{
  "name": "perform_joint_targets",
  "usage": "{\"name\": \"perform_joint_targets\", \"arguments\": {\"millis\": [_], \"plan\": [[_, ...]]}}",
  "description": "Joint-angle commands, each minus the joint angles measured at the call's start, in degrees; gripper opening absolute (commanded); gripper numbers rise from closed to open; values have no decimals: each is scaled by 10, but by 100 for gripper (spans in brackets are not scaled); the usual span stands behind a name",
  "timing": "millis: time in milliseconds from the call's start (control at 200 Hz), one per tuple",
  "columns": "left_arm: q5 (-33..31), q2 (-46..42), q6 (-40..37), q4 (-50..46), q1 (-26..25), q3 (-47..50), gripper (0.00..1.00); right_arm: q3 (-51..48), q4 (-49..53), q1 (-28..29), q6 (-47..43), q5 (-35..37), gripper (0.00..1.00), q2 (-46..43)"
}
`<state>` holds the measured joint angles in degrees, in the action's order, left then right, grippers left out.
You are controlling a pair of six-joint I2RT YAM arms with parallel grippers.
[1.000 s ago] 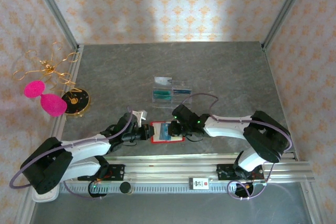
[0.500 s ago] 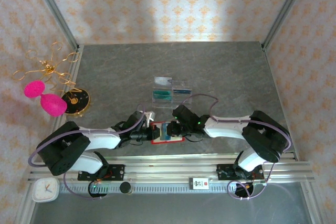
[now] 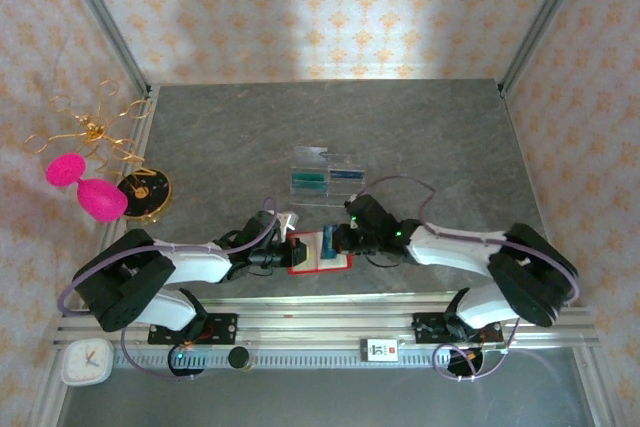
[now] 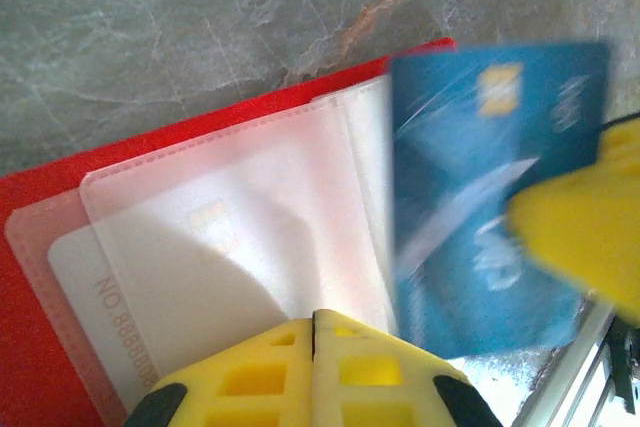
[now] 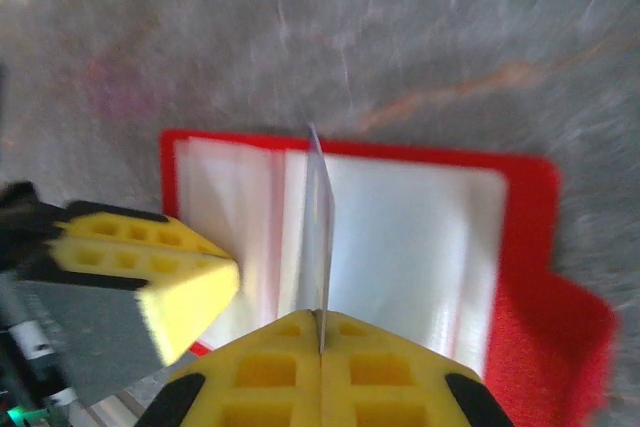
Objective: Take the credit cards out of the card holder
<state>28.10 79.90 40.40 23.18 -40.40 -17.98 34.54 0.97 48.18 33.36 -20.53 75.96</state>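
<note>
Step in hand: pulling one card. Right end effector [image 5: 320, 332] is clamped on the dark blue plastic credit card [image 4: 495, 197], which stands on edge over the open small red folding wallet [image 5: 560, 317] (bottom edge hidden, can't tell if it's clear of the sleeve). Left end effector [image 4: 315, 347] is closed and looks to be pinning the wallet's left side to the grey stone-look bench [image 3: 200, 137]. A whitish-grey card [image 4: 170, 287] sits in its sleeve. Next, I'd say: straight lift, left holding down.
</note>
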Motion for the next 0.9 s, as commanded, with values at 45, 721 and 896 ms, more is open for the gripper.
{"name": "perform_joint_targets", "arguments": {"millis": [45,721,896], "plan": [[-1,-27,-8,-29,14,-21,8,61,97,-3,-133,77,0,-79],[-137,-311,-34,-264,85,-87,99,337,331,-89,-642,23,0,34],[-157,-322,-45,-269,92,-82,99,403,387,-92,-674,42,0,100]]}}
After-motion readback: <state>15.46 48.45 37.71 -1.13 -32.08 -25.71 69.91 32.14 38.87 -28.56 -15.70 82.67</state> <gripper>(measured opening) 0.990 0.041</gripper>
